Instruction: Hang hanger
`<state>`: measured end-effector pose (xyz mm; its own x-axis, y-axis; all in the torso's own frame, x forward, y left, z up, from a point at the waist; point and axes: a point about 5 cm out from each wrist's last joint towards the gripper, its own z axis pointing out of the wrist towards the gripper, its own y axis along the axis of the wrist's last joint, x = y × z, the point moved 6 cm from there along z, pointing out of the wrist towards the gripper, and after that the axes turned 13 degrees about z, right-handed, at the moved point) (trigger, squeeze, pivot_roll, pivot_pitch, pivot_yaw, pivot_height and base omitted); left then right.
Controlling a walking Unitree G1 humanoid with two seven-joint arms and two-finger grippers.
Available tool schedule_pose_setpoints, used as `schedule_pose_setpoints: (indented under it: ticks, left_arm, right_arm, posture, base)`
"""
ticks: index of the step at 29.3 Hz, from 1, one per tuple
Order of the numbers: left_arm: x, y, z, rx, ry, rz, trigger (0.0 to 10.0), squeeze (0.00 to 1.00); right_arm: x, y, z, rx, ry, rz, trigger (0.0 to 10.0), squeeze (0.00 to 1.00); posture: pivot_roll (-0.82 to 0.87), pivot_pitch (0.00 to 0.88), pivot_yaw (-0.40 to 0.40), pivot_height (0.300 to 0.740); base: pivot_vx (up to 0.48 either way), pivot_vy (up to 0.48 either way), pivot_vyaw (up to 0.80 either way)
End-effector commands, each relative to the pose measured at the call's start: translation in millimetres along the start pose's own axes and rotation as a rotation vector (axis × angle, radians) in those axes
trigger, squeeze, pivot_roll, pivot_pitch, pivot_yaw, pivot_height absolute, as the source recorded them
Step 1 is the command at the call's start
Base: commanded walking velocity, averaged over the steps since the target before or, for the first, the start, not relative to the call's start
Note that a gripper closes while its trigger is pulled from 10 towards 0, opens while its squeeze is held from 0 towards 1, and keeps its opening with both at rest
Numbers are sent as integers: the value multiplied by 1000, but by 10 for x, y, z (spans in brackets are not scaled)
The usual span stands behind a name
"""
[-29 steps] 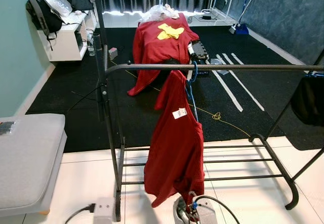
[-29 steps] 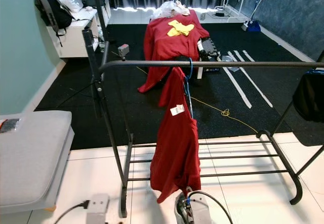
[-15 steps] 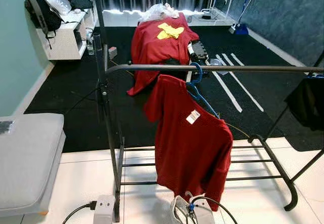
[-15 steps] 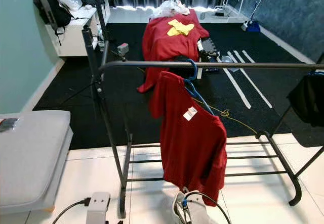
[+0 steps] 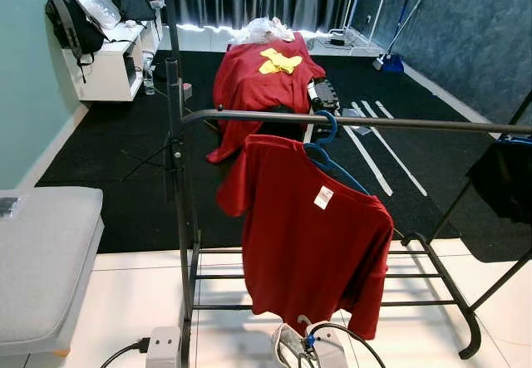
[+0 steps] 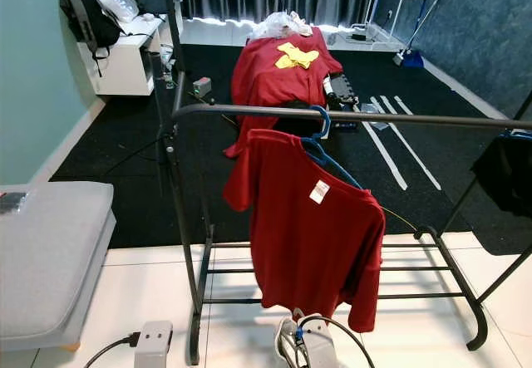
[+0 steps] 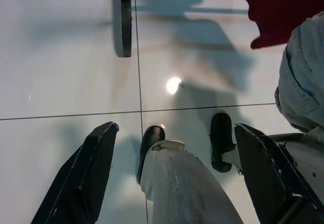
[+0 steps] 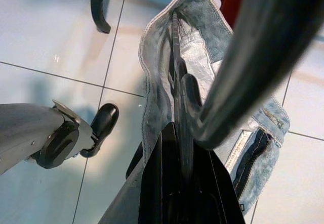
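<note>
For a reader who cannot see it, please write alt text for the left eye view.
A red T-shirt hangs on a blue hanger hooked over the top bar of a black clothes rack standing on white tiles. Behind the rack, another red shirt with a yellow cloth on it lies draped over an object on a dark carpet, and a grey cushioned seat sits to the left.

I count one clothes rack [image 5: 332, 122]. On it: one blue hanger [image 5: 326, 148], one red shirt [image 5: 312, 243]. Behind the rack: one more red shirt [image 5: 264, 77], two backpacks [image 5: 71, 21].
</note>
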<state>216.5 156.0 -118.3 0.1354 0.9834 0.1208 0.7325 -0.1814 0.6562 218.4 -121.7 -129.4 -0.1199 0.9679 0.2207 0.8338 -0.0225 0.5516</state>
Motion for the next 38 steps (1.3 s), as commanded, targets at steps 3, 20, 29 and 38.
schedule_pose_setpoints:
  ticks: [3,20,29,38]
  left_arm:
    - [-39,-60,-9,14,-19,32,10000,0]
    - [-120,-102,-3,22,-36,50,10000,0]
    - [-136,-108,-5,18,-33,77,10000,0]
    - [-98,-124,-13,17,-6,82,10000,0]
  right_arm:
    - [69,36,14,-15,18,-6,10000,0]
    - [78,-25,10,0,19,-62,10000,0]
    - [64,-25,6,-7,6,-94,10000,0]
    - [22,1,-9,-35,-24,-166,10000,0]
  posture:
    - [96,0,-81,740]
    - [101,0,-84,740]
    - [99,0,-78,740]
    - [101,0,-76,740]
  base:
    - [0,0,0]
    - [0,0,0]
    - [0,0,0]
    - [0,0,0]
